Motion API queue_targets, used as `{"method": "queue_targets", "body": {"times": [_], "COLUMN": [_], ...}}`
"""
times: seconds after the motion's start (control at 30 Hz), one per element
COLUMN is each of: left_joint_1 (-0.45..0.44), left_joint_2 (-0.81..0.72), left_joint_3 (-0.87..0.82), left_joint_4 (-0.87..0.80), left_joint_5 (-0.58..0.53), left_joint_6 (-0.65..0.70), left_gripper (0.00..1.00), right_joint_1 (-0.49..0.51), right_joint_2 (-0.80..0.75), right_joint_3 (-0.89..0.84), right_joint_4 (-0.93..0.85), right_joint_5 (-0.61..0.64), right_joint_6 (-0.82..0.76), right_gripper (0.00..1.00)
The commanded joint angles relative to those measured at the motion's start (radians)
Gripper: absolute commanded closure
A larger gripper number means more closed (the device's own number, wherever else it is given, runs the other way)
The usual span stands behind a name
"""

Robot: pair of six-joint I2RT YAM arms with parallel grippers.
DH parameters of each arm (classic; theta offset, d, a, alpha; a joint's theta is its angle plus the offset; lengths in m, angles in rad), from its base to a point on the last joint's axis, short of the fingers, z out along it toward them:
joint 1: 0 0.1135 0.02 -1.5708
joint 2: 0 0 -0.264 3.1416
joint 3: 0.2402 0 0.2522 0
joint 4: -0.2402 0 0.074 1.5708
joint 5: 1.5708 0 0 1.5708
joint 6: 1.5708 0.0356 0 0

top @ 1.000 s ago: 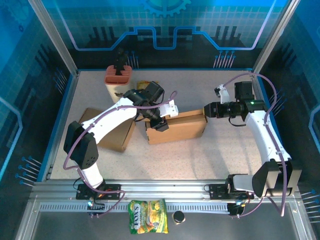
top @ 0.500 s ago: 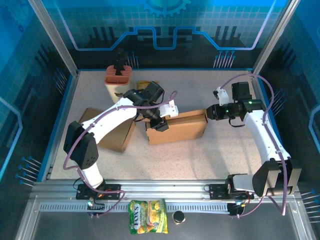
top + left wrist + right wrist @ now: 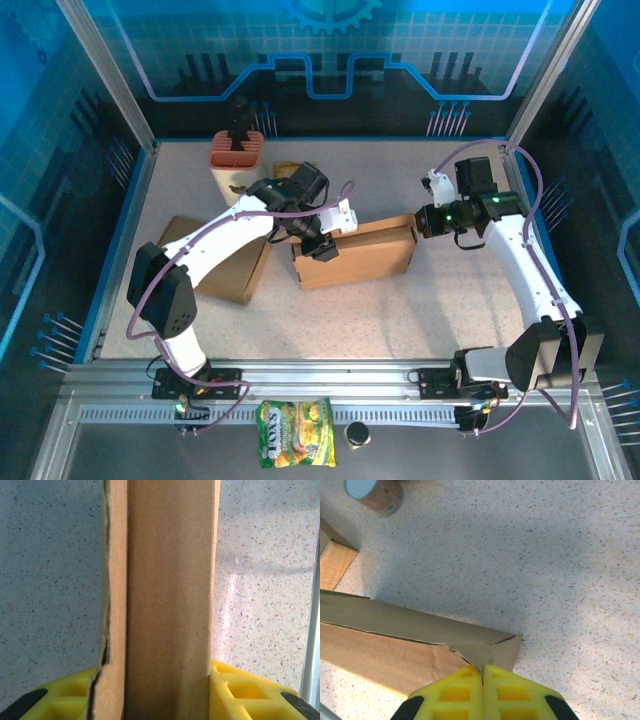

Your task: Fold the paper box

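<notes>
At box [image 3: 365, 258] edge, right end effector [image 3: 482, 669] sits closed.

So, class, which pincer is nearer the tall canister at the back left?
Left. The left pincer sits a little right of the canister; the right pincer is far across, beyond the box.

We read this as robotics lab test cell, not home or shop. Two white robot arms, left arm [image 3: 220, 240] and right arm [image 3: 530, 265], stand bolted to slotted aluminium rail [image 3: 330, 375] at table's near edge. Speckled table [image 3: 420, 310] sits boxed in by aluminium posts [image 3: 108, 75] and blue-lit panels [image 3: 400, 110], with gear emblem [image 3: 330, 10] on back panel. We note loose test props: paper box [image 3: 360, 255] mid-table, snack bag [image 3: 296, 446] on near ledge.
</notes>
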Motion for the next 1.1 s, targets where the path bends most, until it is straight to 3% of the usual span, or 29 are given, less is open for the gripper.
{"method": "queue_targets", "body": {"times": [0.0,0.17,0.4,1.07], "left_joint_1": [0.008,0.002,-0.004,0.019], "left_joint_2": [0.014,0.023,0.041,0.023], "left_joint_3": [0.028,0.037,0.051,0.039], "left_joint_4": [0.014,0.019,0.01,0.006], "left_joint_5": [-0.048,-0.097,-0.104,-0.057], "left_joint_6": [-0.041,-0.066,-0.093,-0.076], "left_gripper": [0.63,0.64,0.65,0.63], "right_joint_1": [0.031,0.058,0.12,0.075], "right_joint_2": [0.004,0.011,0.018,-0.04], "right_joint_3": [0.043,0.066,0.074,-0.059], "right_joint_4": [-0.061,-0.11,-0.114,-0.011], "right_joint_5": [0.059,0.041,0.037,0.104], "right_joint_6": [0.088,0.2,0.231,0.062], "right_gripper": [1.0,1.0,1.0,1.0]}}
